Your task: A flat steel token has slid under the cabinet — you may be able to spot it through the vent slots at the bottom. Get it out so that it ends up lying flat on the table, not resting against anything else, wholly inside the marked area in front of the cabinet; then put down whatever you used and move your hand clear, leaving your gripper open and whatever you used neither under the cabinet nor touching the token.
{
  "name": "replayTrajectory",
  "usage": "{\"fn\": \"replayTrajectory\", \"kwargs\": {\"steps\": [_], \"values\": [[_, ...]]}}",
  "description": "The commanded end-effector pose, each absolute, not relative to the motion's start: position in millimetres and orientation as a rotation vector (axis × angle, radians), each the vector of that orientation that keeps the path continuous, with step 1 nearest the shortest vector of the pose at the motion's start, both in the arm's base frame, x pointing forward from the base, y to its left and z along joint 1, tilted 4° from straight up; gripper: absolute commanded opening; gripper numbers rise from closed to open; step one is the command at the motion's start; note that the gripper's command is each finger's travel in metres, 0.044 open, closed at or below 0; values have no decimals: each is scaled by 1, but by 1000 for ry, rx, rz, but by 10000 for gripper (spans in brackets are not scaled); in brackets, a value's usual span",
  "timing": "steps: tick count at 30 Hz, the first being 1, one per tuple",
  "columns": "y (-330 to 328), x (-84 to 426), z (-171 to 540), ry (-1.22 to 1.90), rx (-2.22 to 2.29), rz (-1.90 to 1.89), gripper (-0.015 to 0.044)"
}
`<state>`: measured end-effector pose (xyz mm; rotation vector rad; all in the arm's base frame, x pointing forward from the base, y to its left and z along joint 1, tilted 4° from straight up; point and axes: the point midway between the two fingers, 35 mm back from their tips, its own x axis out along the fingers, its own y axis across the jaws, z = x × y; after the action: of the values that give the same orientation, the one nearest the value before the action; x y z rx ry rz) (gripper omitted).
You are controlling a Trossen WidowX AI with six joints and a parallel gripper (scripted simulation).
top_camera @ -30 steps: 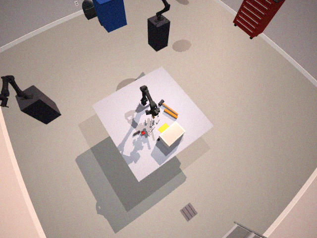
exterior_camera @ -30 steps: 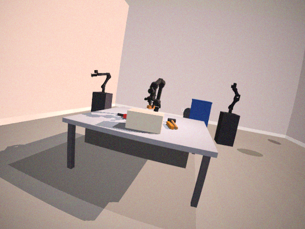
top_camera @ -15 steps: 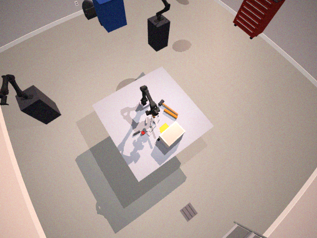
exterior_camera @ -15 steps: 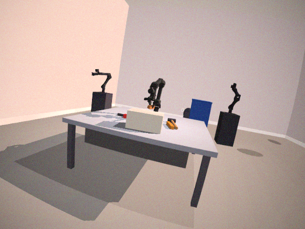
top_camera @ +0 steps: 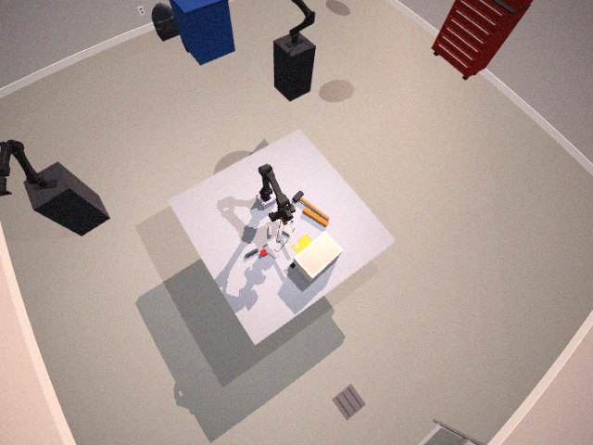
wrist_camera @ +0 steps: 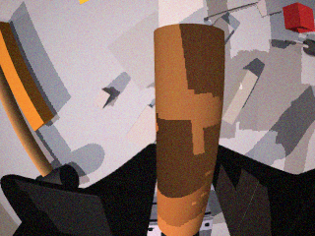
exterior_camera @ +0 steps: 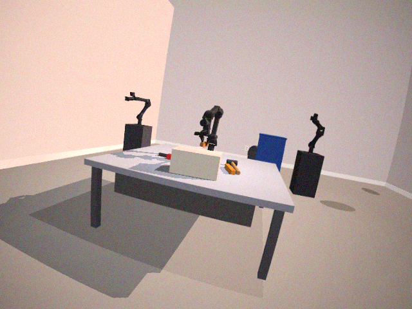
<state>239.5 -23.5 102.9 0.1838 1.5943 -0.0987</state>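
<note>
A black robot arm stood on a pale table (top_camera: pixel 345 201) (exterior_camera: pixel 252 186), its gripper (top_camera: pixel 281 215) (exterior_camera: pixel 206 138) (wrist_camera: pixel 186 189) partly open and closed on an orange-brown cylindrical handle (wrist_camera: pixel 189 98). No lettering was readable. A cream cabinet (top_camera: pixel 318 255) (exterior_camera: pixel 195 163) stood near one table edge, beside a yellow patch (top_camera: pixel 301 243). The steel token could not be made out. A hammer (top_camera: pixel 311 206) (exterior_camera: pixel 234 165) and an orange block (top_camera: pixel 315 217) (exterior_camera: pixel 229 168) (wrist_camera: pixel 25 84) lay to one side; a red cube (top_camera: pixel 263 252) (exterior_camera: pixel 168 156) (wrist_camera: pixel 298 18) lay across from them, with open table between the cabinet and the nearest corner.

The held orange-brown handle (wrist_camera: pixel 189 98) looks like smooth wood; the cream cabinet (top_camera: pixel 318 255) (exterior_camera: pixel 195 163) looks matt.
</note>
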Motion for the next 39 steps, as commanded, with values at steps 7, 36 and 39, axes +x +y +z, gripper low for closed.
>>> {"fn": "replayTrajectory", "kwargs": {"steps": [7, 36, 39], "values": [[-24, 240, 104, 1586, 116, -36, 0], [7, 238, 81, 1586, 95, -11, 0], [11, 238, 79, 1586, 94, -9, 0]]}}
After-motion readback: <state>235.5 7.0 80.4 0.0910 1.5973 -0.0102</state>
